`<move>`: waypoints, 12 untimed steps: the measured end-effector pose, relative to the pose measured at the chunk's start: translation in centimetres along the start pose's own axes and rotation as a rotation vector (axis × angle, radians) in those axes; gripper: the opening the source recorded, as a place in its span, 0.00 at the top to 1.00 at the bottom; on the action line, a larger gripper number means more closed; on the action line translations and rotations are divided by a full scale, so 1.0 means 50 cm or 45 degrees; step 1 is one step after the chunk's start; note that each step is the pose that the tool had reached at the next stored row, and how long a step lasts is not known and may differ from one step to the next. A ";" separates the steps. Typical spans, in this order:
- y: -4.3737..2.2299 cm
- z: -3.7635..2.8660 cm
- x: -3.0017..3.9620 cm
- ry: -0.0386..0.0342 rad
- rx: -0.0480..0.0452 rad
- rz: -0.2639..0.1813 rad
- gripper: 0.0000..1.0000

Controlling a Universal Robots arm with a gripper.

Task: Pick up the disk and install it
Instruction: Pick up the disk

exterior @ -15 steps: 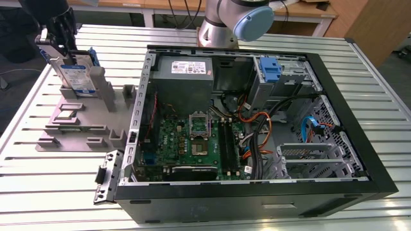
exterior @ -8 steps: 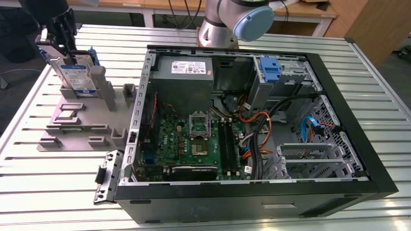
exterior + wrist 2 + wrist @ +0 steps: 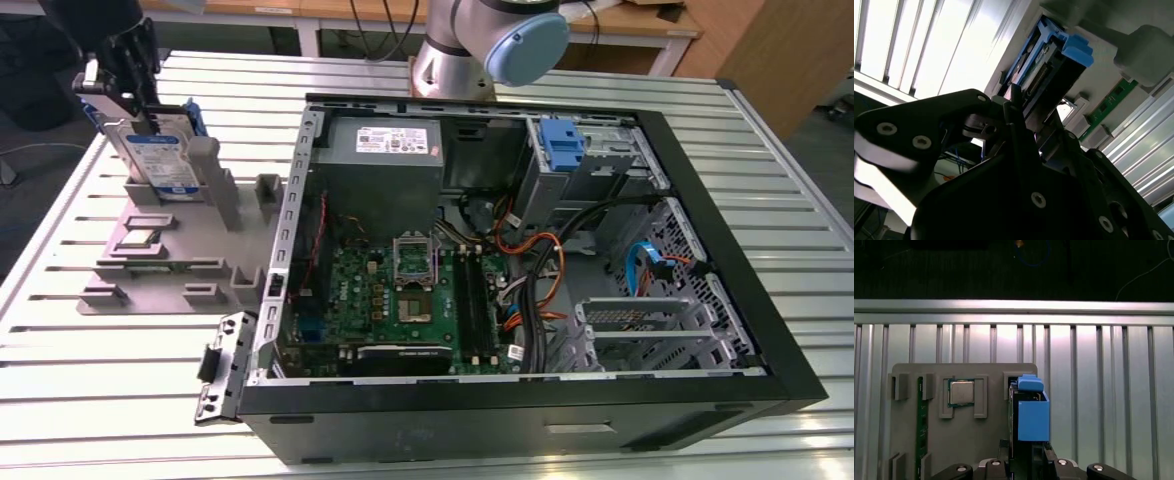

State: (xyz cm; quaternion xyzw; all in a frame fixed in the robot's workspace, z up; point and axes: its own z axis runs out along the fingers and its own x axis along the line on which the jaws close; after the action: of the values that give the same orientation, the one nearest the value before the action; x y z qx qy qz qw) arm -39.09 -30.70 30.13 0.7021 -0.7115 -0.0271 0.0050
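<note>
Robotics lab: slotted aluminium bench [image 3: 107, 400], opened computer case [image 3: 534, 425], robot arm [image 3: 467, 50].

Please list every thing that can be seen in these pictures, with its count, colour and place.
disk: one, silver with blue rails, upright in the holder.
holder: one, grey, on the table at the exterior view's left.
processor chip: one, silver, in a holder recess.
computer case: one, black, open, beside the holder.
motherboard: one, green, inside the case.
latch piece: one, blue, inside the case.
table: one, silver slats, under everything.
arm: one, grey and blue, beyond the case.
hand: one, black, at the disk's top.
</note>
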 end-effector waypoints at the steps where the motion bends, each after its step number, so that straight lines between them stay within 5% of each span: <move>1: 0.000 0.000 0.000 -0.0002 0.000 0.000 0.65; 7: 0.000 -0.001 0.000 0.0006 0.000 0.000 0.65; 12: 0.001 -0.017 0.000 0.0011 0.000 0.000 0.65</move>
State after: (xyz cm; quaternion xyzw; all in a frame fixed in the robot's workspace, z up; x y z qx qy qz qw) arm -39.09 -30.70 30.99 0.7021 -0.7116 -0.0268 0.0053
